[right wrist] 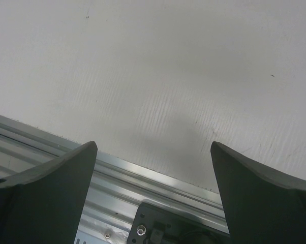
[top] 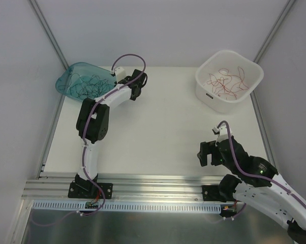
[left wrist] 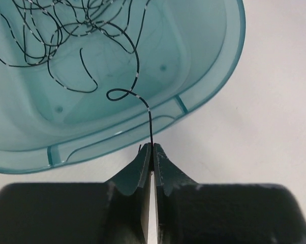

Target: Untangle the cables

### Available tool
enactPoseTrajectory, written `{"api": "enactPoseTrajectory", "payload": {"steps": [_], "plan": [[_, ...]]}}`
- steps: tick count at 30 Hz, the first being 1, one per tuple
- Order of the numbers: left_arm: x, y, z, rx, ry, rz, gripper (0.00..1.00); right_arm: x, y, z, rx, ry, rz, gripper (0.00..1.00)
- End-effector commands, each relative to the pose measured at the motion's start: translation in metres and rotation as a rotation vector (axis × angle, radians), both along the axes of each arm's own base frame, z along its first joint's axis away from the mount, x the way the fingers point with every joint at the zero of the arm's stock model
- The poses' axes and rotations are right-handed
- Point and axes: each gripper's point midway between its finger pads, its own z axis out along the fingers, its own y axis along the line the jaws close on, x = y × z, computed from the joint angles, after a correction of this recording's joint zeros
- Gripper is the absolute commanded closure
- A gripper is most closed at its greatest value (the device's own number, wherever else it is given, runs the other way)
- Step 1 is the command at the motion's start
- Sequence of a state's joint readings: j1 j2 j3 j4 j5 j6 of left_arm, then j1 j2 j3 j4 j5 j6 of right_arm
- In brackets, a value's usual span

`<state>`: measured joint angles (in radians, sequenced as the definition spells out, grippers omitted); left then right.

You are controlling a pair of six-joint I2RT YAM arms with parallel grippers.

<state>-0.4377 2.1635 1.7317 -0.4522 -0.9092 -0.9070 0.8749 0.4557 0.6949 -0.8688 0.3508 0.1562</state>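
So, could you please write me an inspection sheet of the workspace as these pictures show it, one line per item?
Surface: white table, bare between the two bins.
Job's things: black strands lie tangled in the teal bin; red strands lie in the white bin; one black strand runs out over the teal bin's rim.
Clutter: nothing seen.
Grippers: left claw shut on that black strand, just outside the teal bin; right claw open, holding nothing, above the table's near edge.
Cables: purple cables run along both arms.
Surroundings: white walls; metal rail at the near edge.
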Motion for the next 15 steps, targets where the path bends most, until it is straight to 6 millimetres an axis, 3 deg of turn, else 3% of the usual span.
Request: {"api": "enactPoseTrajectory", "payload": {"steps": [1, 8, 11, 12, 15], "plan": [[-0.01, -0.015, 0.047, -0.09, -0.024, -0.1, 0.99, 0.001, 0.002, 0.005, 0.018, -0.021, 0.007, 0.0], [-0.027, -0.01, 0.126, -0.07, -0.069, -0.253, 0.97, 0.0, 0.001, 0.008, 0.027, -0.022, 0.006, 0.01], [-0.028, 0.01, 0.146, -0.022, -0.073, -0.264, 0.96, 0.0, 0.001, 0.012, 0.028, -0.023, 0.006, 0.0], [-0.025, 0.027, 0.146, -0.011, -0.066, -0.238, 0.96, -0.001, 0.0, 0.011, 0.024, -0.019, 0.006, 0.0], [-0.02, 0.052, 0.132, -0.018, -0.017, -0.23, 0.95, -0.002, 0.0, 0.013, 0.029, -0.018, 0.004, 0.0]]}}
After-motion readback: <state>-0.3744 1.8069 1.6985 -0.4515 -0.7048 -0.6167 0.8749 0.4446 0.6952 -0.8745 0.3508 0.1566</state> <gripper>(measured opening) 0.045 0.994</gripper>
